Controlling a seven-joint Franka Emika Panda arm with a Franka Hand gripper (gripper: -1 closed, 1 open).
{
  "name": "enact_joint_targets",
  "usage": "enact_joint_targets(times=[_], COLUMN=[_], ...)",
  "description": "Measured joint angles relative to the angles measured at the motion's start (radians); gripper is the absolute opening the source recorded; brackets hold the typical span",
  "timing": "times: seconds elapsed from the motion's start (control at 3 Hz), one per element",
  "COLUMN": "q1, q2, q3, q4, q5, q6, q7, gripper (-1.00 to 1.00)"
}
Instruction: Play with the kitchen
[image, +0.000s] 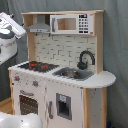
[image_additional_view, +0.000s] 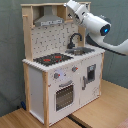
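The tall white and light-wood toy play kitchen (image: 60, 70) fills most of the frame in both exterior views (image_additional_view: 62, 65). It stands upright, its long axis vertical, on a light wooden floor (image_additional_view: 105, 112). In the first exterior view its front faces toward the lower left of the frame; in the second exterior view it faces toward the lower right.

On the worktop, the black hob with red rings (image: 34, 65) sits at the first exterior view's left, and the grey sink basin (image: 73, 73) lies just beside it toward the right, with the curved black faucet (image: 85, 59) rising behind the basin. In the second exterior view the hob (image_additional_view: 51, 59) is nearer the frame's centre, the sink (image_additional_view: 80, 50) behind it to the right, and the faucet (image_additional_view: 75, 39) arches above. Below the hob is the oven door with its dark window (image: 27, 104); beside it is a cupboard door with a dark panel (image: 63, 106). Up top, the grey hood (image: 39, 26) hangs over the hob and the small white microwave (image: 71, 23) sits beside it on the shelf.

The white robot arm (image_additional_view: 97, 27) reaches in from the second exterior view's right, its end (image_additional_view: 75, 7) at the upper edge beside the kitchen's top shelf. Whether its fingers are wide or narrow cannot be told. In the first exterior view the arm (image: 10, 32) shows at the upper left, apart from the kitchen's side.

A grey curtain (image: 115, 40) hangs behind.
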Motion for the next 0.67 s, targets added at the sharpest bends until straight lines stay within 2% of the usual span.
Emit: enact_joint_targets(times=[0.67], q1=[0.001], q2=[-0.068], q3=[-0.001], q4=[0.002], q5=[0.000], q6=[-0.151], q7=[0.165], gripper=[1.00])
